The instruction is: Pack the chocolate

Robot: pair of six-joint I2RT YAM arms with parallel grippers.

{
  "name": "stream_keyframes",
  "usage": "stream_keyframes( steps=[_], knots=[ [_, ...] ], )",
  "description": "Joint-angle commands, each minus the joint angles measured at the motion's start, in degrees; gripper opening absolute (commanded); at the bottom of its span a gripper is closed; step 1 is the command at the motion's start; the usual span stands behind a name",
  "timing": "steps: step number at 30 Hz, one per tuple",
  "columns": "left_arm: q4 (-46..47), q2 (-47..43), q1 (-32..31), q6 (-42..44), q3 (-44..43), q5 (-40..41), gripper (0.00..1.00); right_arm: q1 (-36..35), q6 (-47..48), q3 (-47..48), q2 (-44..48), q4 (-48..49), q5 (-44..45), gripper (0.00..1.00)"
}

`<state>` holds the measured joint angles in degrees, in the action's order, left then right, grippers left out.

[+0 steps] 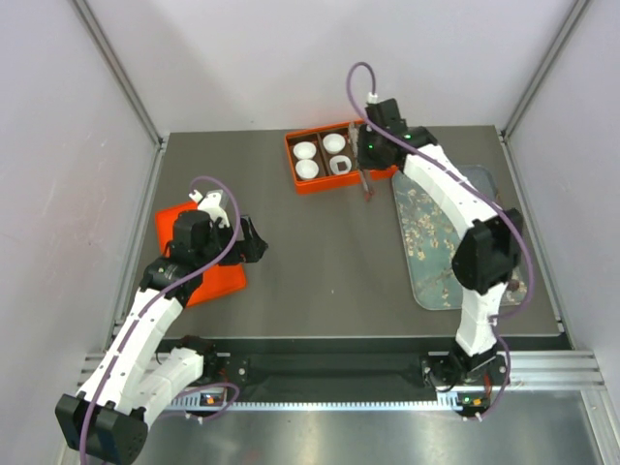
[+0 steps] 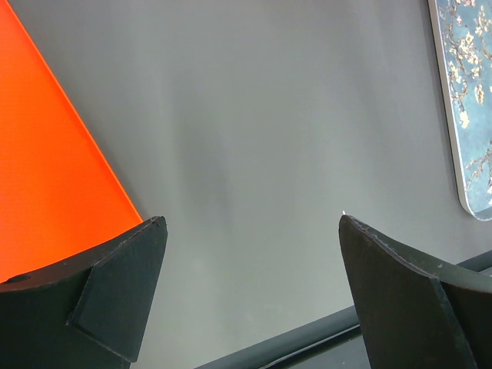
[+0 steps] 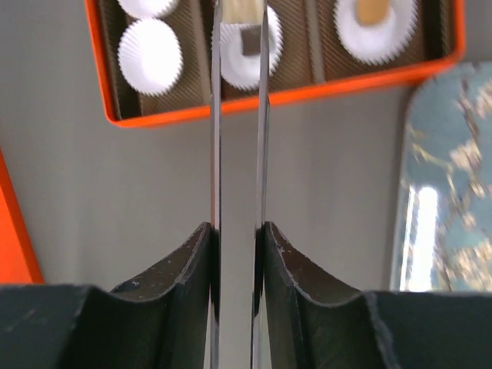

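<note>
1. Top external view: the orange box (image 1: 325,188) sits at the upper middle of the grey table (image 1: 310,262). It holds white fluted paper cups (image 1: 305,150), and one cup near the frame's centre line carries a dark chocolate piece (image 1: 341,166). The right gripper (image 1: 364,167) hangs over the box's right end and hides that part. A thin pair of tweezers (image 1: 366,186) shows beneath it, across the box's front edge, left of the blossom-print tray (image 1: 431,271). At the left, the left gripper (image 1: 257,240) is spread apart just beside the flat orange lid (image 1: 208,281).

2. Left wrist view: the left gripper (image 2: 251,219) stands spread wide, with only bare table (image 2: 269,115) between its fingers. The orange lid (image 2: 46,154) fills the left edge and the tray (image 2: 461,92) shows at the upper right.

3. Right wrist view: the right gripper (image 3: 236,231) is clamped on the tweezers (image 3: 215,154). The two metal blades run nearly parallel up the middle of the frame, and I cannot tell where their tips end. The dark chocolate piece (image 3: 250,40) shows between the blades, sitting in a paper cup in the middle compartment of the box (image 3: 338,81). A tan chocolate piece (image 3: 372,11) lies in a cup in the right compartment, and the left cups (image 3: 150,55) look empty. The tray (image 3: 446,192) is at the right.
</note>
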<state>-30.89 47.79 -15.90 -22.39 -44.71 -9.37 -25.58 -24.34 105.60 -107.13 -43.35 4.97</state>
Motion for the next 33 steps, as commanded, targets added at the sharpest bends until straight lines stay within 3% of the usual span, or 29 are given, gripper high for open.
stream_keyframes(
  steps=[1,10,33],
  knots=[
    [1.7,-0.2,0.0,0.5,0.1,0.2,0.98,-2.4,3.4,8.9,-6.4,3.8,3.5,0.29],
    [1.5,-0.1,0.0,0.5,0.1,0.2,0.98,-3.4,8.1,13.5,-14.4,14.3,3.5,0.31],
    [1.4,0.8,0.0,0.5,0.1,0.8,0.98,-3.4,11.0,13.6,-23.9,25.1,4.6,0.36]
  ],
)
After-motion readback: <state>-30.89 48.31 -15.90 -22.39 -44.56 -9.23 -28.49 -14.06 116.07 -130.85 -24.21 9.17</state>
